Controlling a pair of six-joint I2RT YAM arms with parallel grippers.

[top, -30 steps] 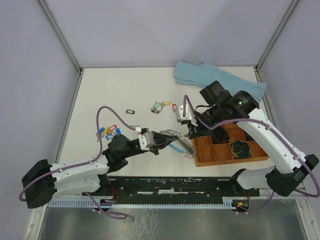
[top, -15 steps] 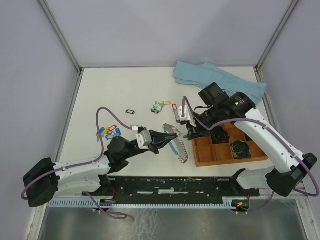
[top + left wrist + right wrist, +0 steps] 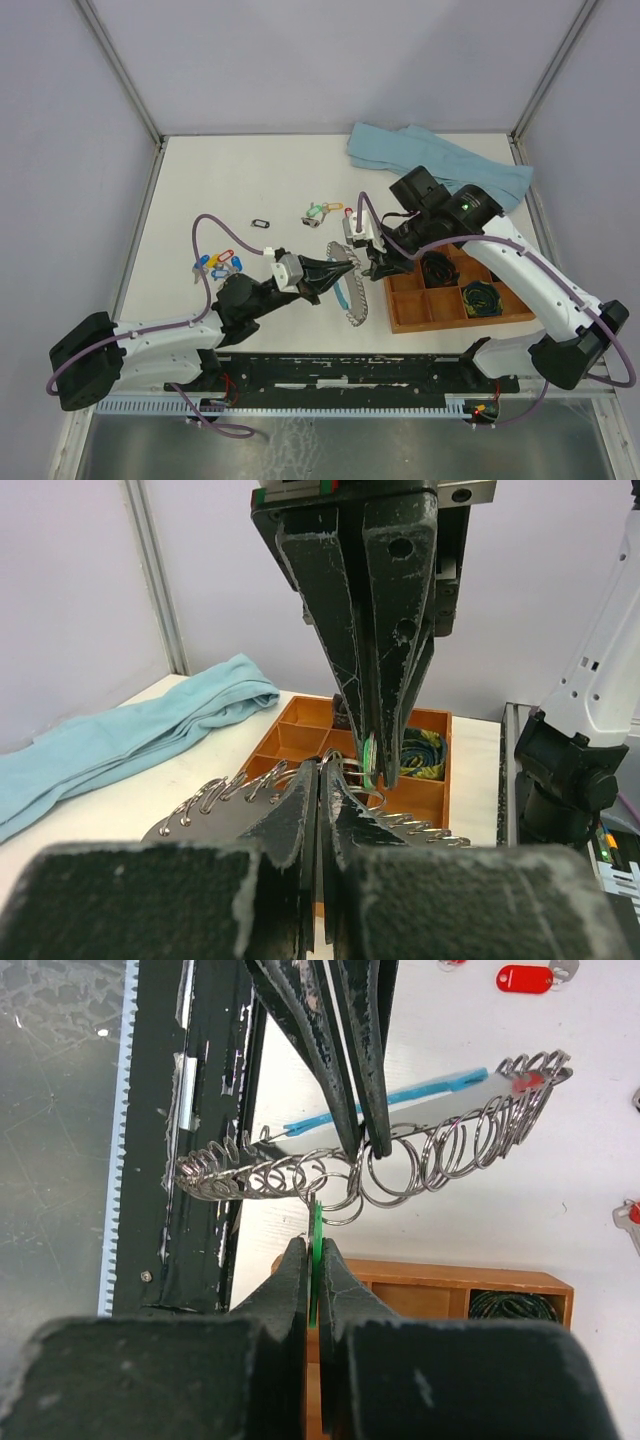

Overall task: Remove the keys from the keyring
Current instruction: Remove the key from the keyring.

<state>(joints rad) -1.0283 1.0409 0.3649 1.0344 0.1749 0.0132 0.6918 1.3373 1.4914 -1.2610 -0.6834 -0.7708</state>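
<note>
My left gripper (image 3: 338,271) is shut on the keyring (image 3: 351,293), a loop of silver wire rings with a light-blue arc, held above the table. In the left wrist view my jaws (image 3: 322,772) pinch a wire ring at the edge of its grey plate (image 3: 215,815). My right gripper (image 3: 374,264) meets it from the right and is shut on a green-tagged key (image 3: 315,1235) that hangs from the rings (image 3: 400,1155). The right jaws (image 3: 312,1252) clamp the tag edge-on. The green tag also shows in the left wrist view (image 3: 369,754). Loose keys lie on the table in two groups, one (image 3: 322,212) behind the keyring and one (image 3: 216,264) at the left.
A wooden compartment tray (image 3: 412,307) with coiled cable bundles (image 3: 481,299) sits right of the keyring. A light-blue cloth (image 3: 436,160) lies at the back right. A small black tag frame (image 3: 261,224) lies at mid-left. A red-tagged key (image 3: 526,978) lies beyond the ring.
The keyring has swung round in the left gripper. The right gripper has barely moved.
</note>
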